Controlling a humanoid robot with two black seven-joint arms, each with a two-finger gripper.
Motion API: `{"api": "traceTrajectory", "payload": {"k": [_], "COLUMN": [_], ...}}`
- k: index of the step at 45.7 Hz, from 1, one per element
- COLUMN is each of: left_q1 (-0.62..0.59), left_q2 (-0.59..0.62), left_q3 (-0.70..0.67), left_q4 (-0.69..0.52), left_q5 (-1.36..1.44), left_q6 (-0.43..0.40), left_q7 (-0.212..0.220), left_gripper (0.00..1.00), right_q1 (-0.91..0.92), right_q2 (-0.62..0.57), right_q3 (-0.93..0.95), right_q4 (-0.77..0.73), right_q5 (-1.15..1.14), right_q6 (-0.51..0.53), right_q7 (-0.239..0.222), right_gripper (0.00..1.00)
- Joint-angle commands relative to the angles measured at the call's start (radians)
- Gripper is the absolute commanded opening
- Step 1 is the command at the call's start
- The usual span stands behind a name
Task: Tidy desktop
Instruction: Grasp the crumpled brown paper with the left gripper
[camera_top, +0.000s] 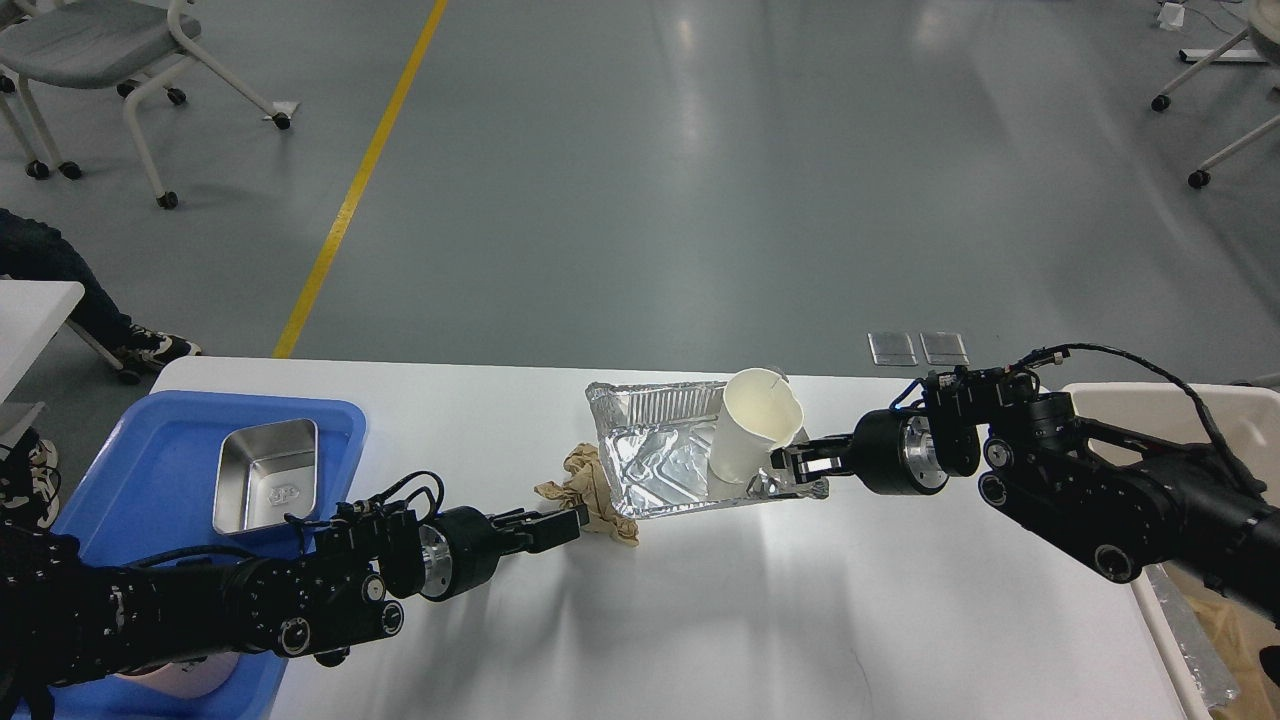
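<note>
So the white counter (700, 600) under both arms is only partly tidied: my right claw (795, 466) pinches the foil tray (655, 450) holding a paper cup (750, 438), my left claw (568, 522), grip unclear, reaches the crumpled napkin (590, 490).

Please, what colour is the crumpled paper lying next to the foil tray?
Light brown, like kraft paper. The crumpled paper shows best in the head view, beside the foil tray.

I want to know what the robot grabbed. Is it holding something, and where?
The right gripper pinches the foil tray by its right rim. The left gripper reaches the crumpled paper; a hold cannot be told.
</note>
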Motion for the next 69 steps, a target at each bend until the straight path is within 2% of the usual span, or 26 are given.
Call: {"api": "traceTrajectory", "payload": {"k": [1,18,47,54,69], "left_q1": [-0.009,-0.041,-0.035,-0.034,-0.015], "left_q2": [-0.001,-0.003,-0.193,-0.210,-0.245], "left_q3": [0.003,0.063,0.116,0.121,0.123], "left_q4": [0.008,0.105,0.280,0.310,0.355], "left_q5": [0.006,0.012,0.011,0.011,0.011], "left_q6": [0.000,0.003,-0.002,-0.031,-0.052], "left_q7": [0.000,-0.009,-0.014,-0.013,-0.037], "left_gripper": [0.96,0.96,0.96,0.96,0.87], "right_q1": [-0.001,-0.001,-0.023,-0.023,-0.023], "right_q2": [0.001,0.000,0.000,0.000,0.000], "right_q3": [0.000,0.003,0.026,0.028,0.036], "right_q4": [0.001,0.001,0.015,0.018,0.020], "right_q5": [0.000,0.000,0.000,0.000,0.000], "right_q6": [0.001,-0.001,0.001,-0.001,-0.001], "right_q7": [0.000,0.000,0.002,0.002,0.002], "right_gripper": [0.00,0.00,0.00,0.00,0.00]}}
